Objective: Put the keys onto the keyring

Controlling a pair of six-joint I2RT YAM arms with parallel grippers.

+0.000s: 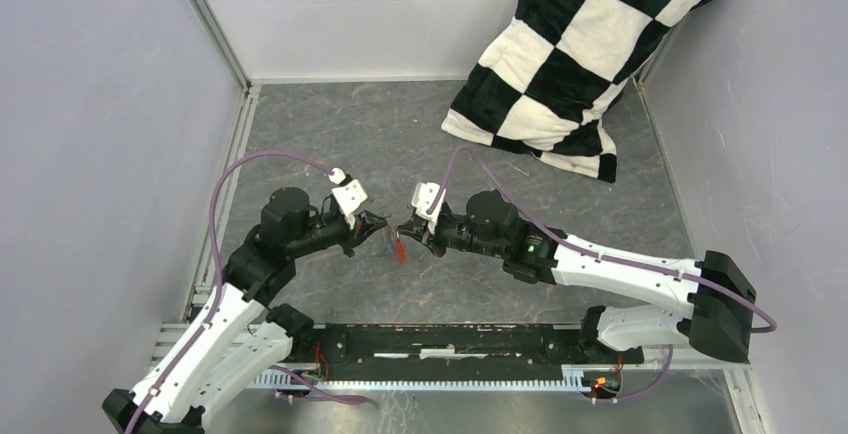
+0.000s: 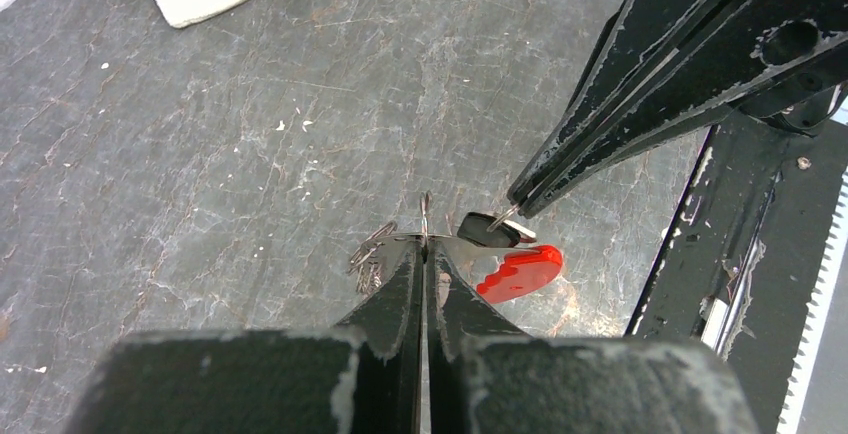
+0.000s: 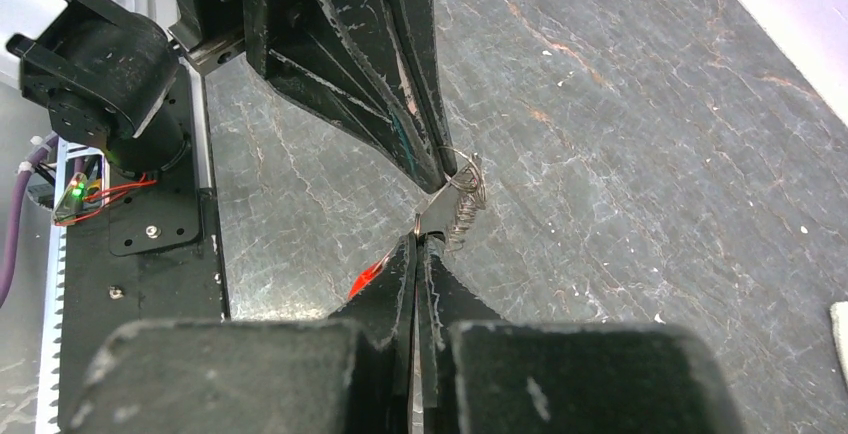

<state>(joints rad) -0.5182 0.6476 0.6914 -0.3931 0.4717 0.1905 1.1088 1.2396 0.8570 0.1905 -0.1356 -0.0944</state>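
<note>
We should hold the keyring [image 2: 425, 216] steady in the left pincer [image 2: 424, 244], shut on its thin loop, and ease the black-headed key [image 2: 485, 229], pinched by the closed right pincer [image 2: 520, 199], slowly onto the wire. The left arm [image 1: 215, 329] and right arm [image 1: 620, 264] reach inward, tips nearly meeting above the worktop [image 2: 250, 134], with the red tag [image 2: 520, 272] dangling between.

Grey marbled table [image 1: 400, 134], scuffed and flecked with white.
A black-and-white checked cushion [image 1: 570, 64] lies at the upper right of the frame, its far end apparently raised.
</note>
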